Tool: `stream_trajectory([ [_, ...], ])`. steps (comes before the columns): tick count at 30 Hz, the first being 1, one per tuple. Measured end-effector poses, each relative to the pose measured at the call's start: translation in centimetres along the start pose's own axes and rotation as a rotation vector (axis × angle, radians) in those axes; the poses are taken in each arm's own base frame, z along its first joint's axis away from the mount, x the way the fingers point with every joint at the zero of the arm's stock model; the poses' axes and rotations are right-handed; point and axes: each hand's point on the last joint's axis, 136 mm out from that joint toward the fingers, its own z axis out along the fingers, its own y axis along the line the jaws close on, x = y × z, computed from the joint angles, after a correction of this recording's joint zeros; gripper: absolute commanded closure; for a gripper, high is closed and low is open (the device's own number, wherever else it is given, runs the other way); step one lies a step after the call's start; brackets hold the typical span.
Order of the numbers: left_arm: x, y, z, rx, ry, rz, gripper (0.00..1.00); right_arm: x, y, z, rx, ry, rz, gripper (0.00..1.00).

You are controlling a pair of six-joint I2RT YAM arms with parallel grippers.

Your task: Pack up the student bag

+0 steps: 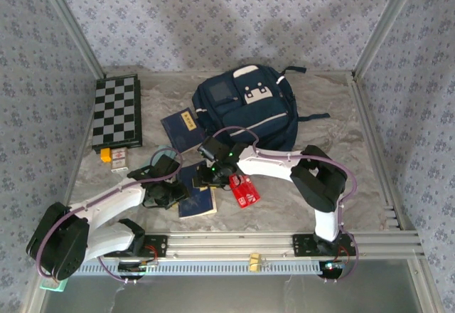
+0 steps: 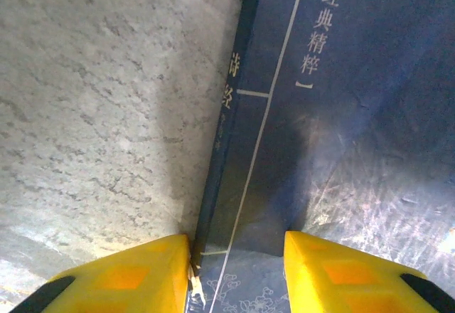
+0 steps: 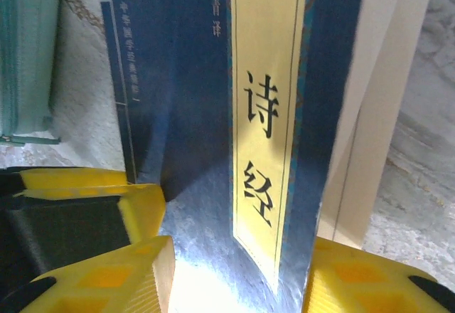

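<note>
Top external: chessboard (image 1: 117, 110) left of student bag (image 1: 249, 114), blue book (image 1: 183, 129) just beside it

A navy blue student bag (image 1: 249, 117) with white trim, a black-and-white chequered board (image 1: 117, 112), a navy blue book (image 3: 192, 114) with a yellow title label (image 3: 266, 149), a red packet (image 1: 244, 189), a yellow-fingered left gripper (image 2: 237, 260), and a mottled grey marble-patterned table (image 1: 341, 128).
</note>
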Motion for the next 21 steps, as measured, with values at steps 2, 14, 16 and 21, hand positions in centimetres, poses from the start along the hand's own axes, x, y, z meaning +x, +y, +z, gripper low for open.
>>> stream_trajectory([
  [2, 0.0, 0.1, 0.1, -0.004, 0.002, 0.001, 0.61, 0.0, 0.2, -0.2, -0.001, 0.0, -0.006, 0.54],
  [14, 0.0, 0.0, 0.0, -0.005, 0.002, 0.001, 0.61, 0.5, 1.5, -0.9, -0.068, 0.023, -0.041, 0.69],
  [16, 0.0, 0.0, 0.0, -0.006, 0.003, 0.001, 0.61, 0.7, 1.5, -0.9, -0.07, 0.029, -0.041, 0.68],
  [21, 0.0, 0.0, 0.0, -0.012, 0.006, 0.007, 0.61, 0.6, 0.5, -0.9, -0.029, 0.024, -0.048, 0.58],
])
